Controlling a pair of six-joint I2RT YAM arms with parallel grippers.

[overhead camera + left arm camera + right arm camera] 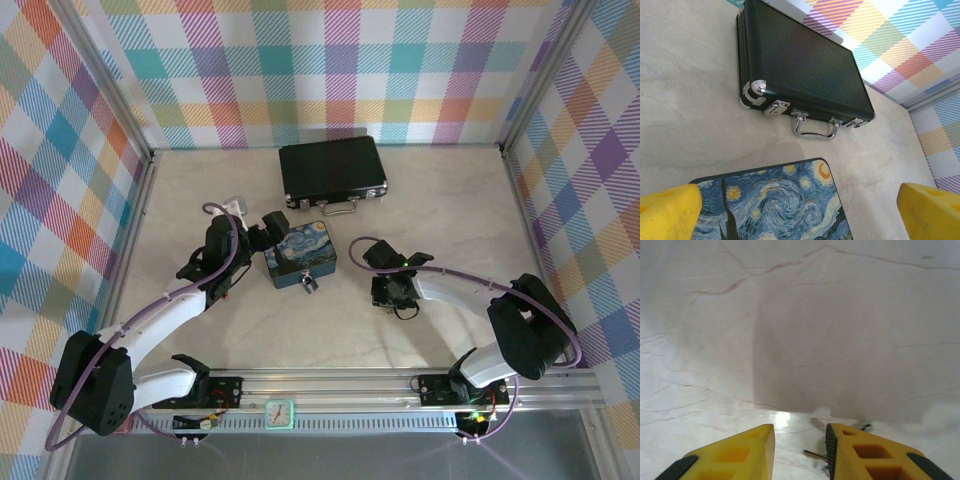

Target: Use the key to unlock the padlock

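Observation:
The tiny dark-grey padlock [311, 284] hangs at the front edge of the blue starry-night box [300, 252]. My left gripper [272, 233] sits at the box's left end, wide open. In the left wrist view its yellow fingers [670, 210] stand apart over the box lid [785, 205]. My right gripper [392, 296] points down at the table to the right of the box. The thin silvery key [815, 455] lies on the table between its fingers, against the right pad [830, 450]. The right gripper [800, 450] is partly open, with a clear gap left of the key.
A black briefcase [332, 172] with silver latches and a handle [814, 131] lies behind the box. Plaid walls close in the back and both sides. An aluminium rail [340, 385] runs along the near edge, holding both arm bases.

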